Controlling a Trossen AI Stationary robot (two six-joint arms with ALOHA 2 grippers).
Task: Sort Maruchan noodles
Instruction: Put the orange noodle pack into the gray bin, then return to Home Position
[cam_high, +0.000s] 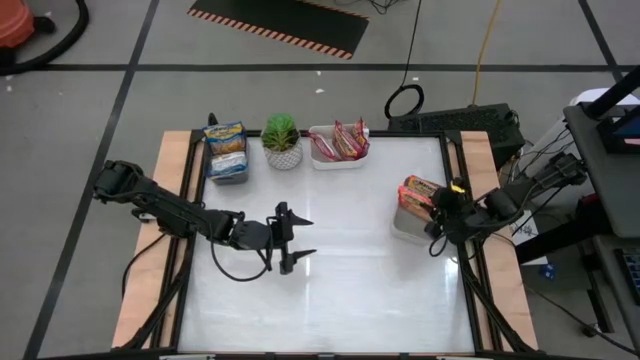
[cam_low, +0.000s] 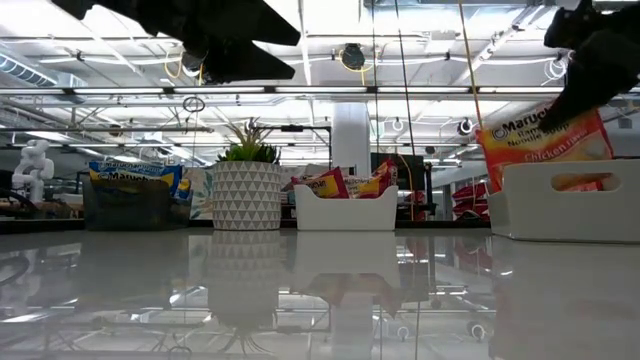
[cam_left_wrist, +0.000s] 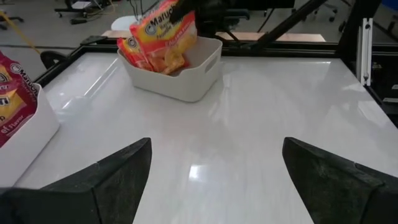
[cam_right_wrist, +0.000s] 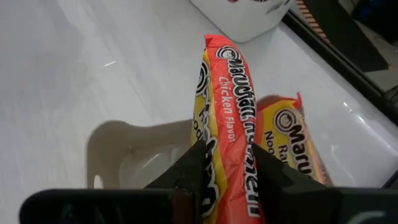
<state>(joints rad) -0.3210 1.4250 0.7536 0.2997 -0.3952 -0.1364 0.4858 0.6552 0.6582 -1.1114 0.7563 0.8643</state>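
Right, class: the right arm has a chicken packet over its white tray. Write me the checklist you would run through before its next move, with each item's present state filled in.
1. Right gripper shut on the orange-trimmed packet: ok, fingers pinch it on both sides.
2. Packet over the right-hand white tray: ok, it hangs above the tray's opening.
3. Room in that tray: ok, one packet leans at one side and bare floor shows beside it.
4. Flavour matches the packet already there: cannot tell, its flavour line is hidden.
5. Left gripper out of the way: ok, it hangs open over mid-table, apart from the tray.
6. Table surface free of loose packets: ok, none lies outside the trays.
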